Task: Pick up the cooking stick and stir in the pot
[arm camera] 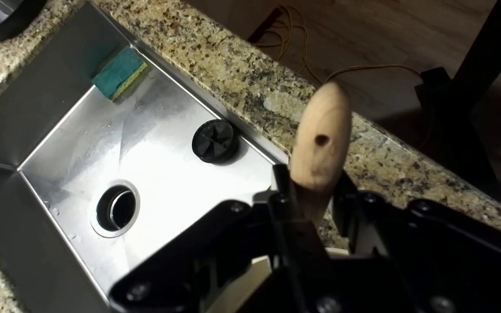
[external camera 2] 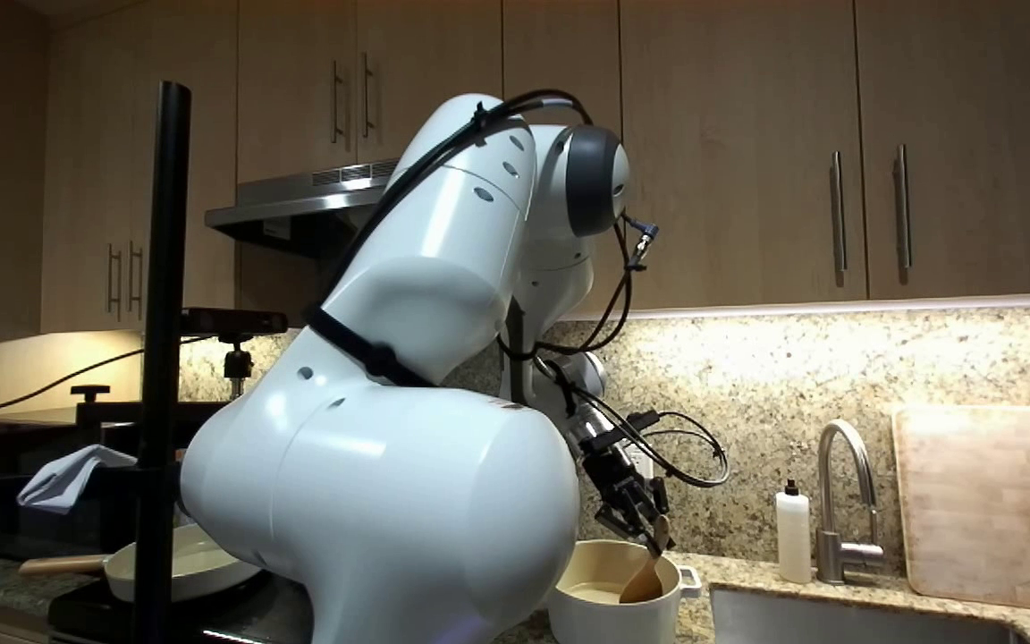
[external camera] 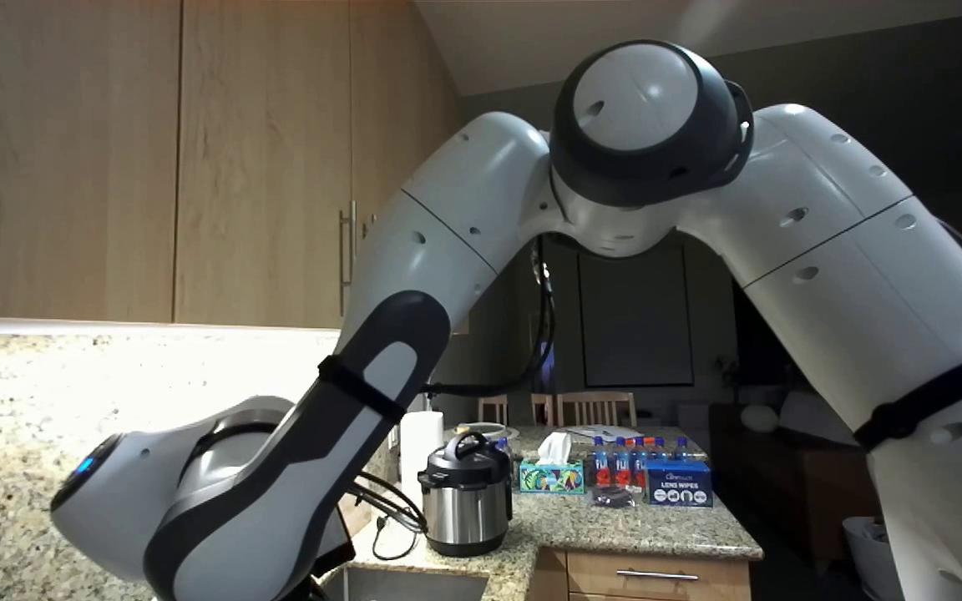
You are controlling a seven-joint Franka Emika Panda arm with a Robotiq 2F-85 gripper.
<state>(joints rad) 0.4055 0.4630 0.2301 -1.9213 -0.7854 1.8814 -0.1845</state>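
Observation:
The cooking stick is a light wooden spoon [external camera 2: 643,586]. It leans inside the white pot [external camera 2: 609,624] with its broad end down in the pot and its handle up. My gripper [external camera 2: 649,535] is above the pot's rim, around the handle near its top. In the wrist view the handle end [arm camera: 322,139], with a small hole, sticks up between the fingertips [arm camera: 313,184], which close on both sides of it. Part of the pot's cream wall [arm camera: 244,284] shows below the gripper. The pot and the spoon are out of view in an exterior view that shows mostly the arm [external camera: 264,484].
A steel sink [arm camera: 159,191] lies beside the pot, with a sponge [arm camera: 120,71] and black stopper [arm camera: 214,141]. A faucet [external camera 2: 837,501], white bottle [external camera 2: 793,535] and cutting board [external camera 2: 989,501] stand behind it. A frying pan [external camera 2: 184,568], black post [external camera 2: 164,358] and pressure cooker [external camera: 466,501] also show.

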